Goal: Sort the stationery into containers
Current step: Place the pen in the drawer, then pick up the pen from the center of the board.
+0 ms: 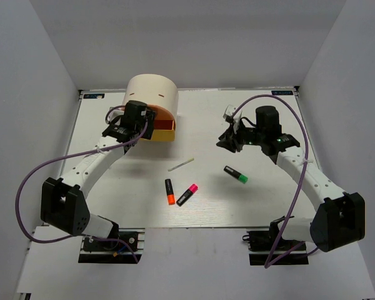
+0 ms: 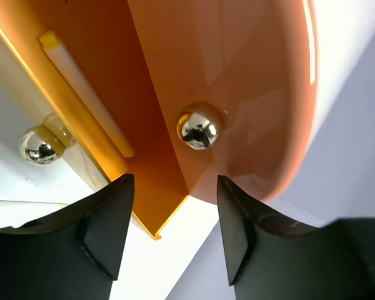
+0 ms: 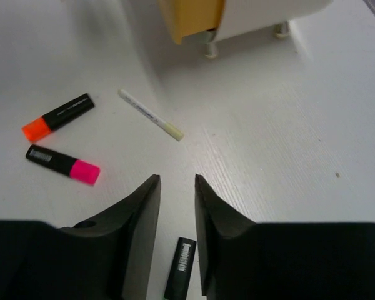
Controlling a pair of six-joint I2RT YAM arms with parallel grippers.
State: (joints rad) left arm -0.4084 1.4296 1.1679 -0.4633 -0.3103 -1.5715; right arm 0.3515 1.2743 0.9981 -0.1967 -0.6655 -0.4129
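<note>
Pen point(image 2: 81, 87) in yellow drawer point(image 2: 144, 206): left wrist cam only. Left claw point(image 2: 175, 180) open; right claw point(image 3: 177, 181) part-open, empty.

White table point(image 1: 212, 203): cabinet point(image 1: 151, 94), pale pen point(image 1: 181, 164), three highlighters point(image 1: 169, 191) point(image 1: 187, 194) point(image 1: 235, 174)

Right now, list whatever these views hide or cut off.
- Top view: left gripper covers part of the orange drawer; contents unseen.
- Right wrist view: green highlighter, cap end cut by bottom edge.
- Left wrist view: pen lies in a compartment that the top edge cuts off.
</note>
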